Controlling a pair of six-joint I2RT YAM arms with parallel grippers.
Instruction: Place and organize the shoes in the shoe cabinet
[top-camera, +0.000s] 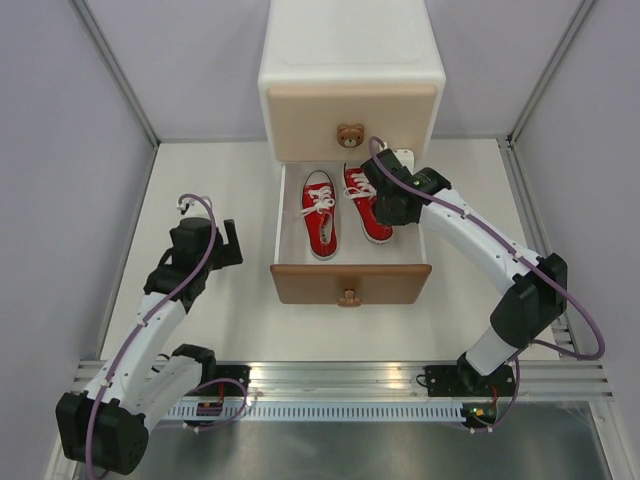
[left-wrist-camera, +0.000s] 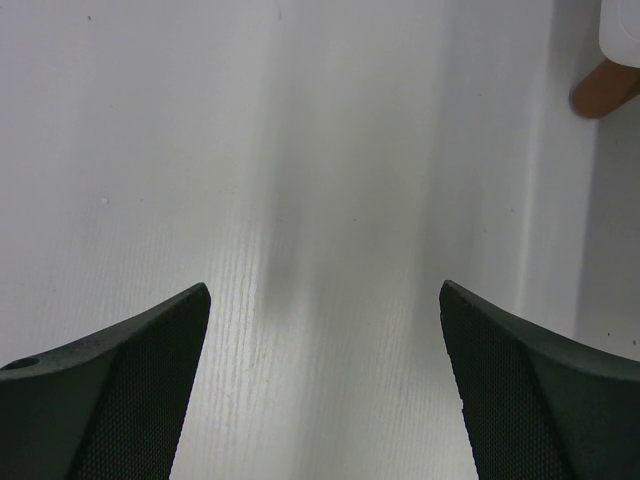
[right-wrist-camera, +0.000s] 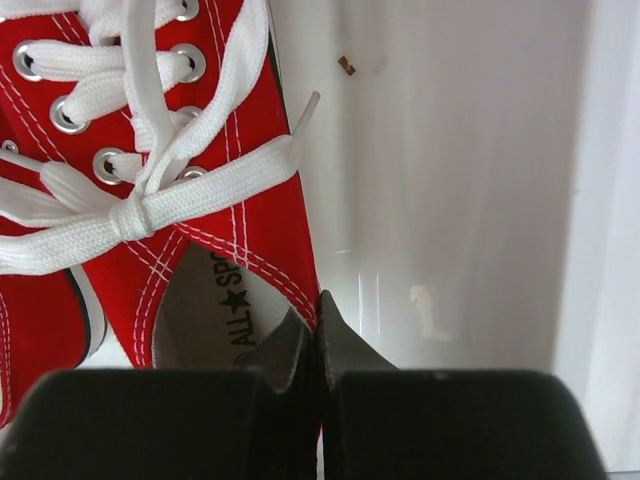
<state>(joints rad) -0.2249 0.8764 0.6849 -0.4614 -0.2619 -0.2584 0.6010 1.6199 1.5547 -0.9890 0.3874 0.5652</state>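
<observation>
White table, shoe cabinet at back. Lower drawer is pulled out, red sneakers inside. Right gripper pinched closed on right-hand sneaker collar; left gripper wide, empty. Risk: lifting away unreleased drags that shoe out or skews the pair.

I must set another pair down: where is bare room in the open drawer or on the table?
Bare table lies between the left gripper and the drawer, and before its brown front. Inside, a strip of floor runs between the right red shoe and the right wall. The middle is crowded: the left red shoe and the right gripper.
</observation>
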